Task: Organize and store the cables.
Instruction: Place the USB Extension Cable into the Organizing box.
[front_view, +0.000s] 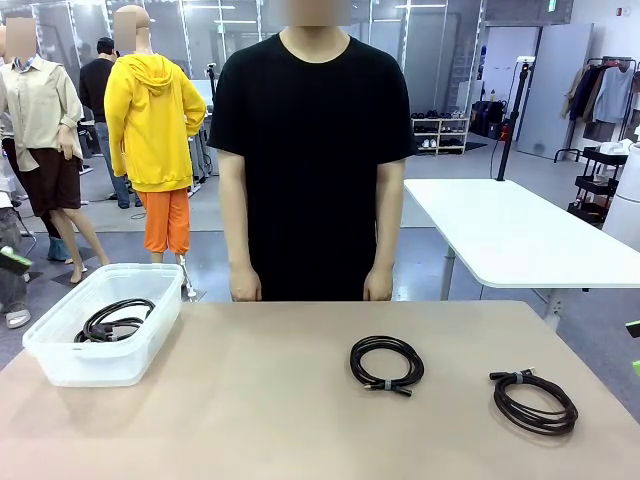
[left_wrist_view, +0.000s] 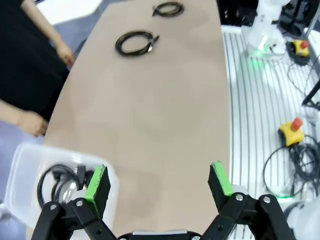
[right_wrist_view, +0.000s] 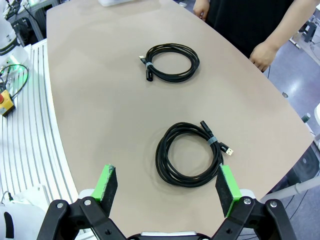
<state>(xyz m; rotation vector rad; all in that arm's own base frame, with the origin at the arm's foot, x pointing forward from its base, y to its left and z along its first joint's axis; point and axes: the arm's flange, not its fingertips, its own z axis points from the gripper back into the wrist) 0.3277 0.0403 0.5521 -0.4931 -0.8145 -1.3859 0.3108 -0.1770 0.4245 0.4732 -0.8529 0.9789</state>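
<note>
Two coiled black cables lie on the tan table: one near the middle (front_view: 387, 363) (right_wrist_view: 170, 62) (left_wrist_view: 136, 43) and one toward the right (front_view: 534, 401) (right_wrist_view: 191, 155) (left_wrist_view: 168, 9). A third coiled cable (front_view: 115, 321) (left_wrist_view: 61, 181) rests inside the clear plastic bin (front_view: 60, 352) (left_wrist_view: 22, 165) at the table's left. My left gripper (left_wrist_view: 159, 182) is open, hovering above the table beside the bin, nothing between its green pads. My right gripper (right_wrist_view: 168, 182) is open off to the right of the right cable, holding nothing.
A person in a black shirt stands at the far side, hands (front_view: 245, 287) (front_view: 378, 287) hanging at the table edge. A white table (front_view: 520, 235) stands behind to the right. Beside the table lie a ribbed floor, loose wires and red-buttoned yellow boxes (left_wrist_view: 291, 131).
</note>
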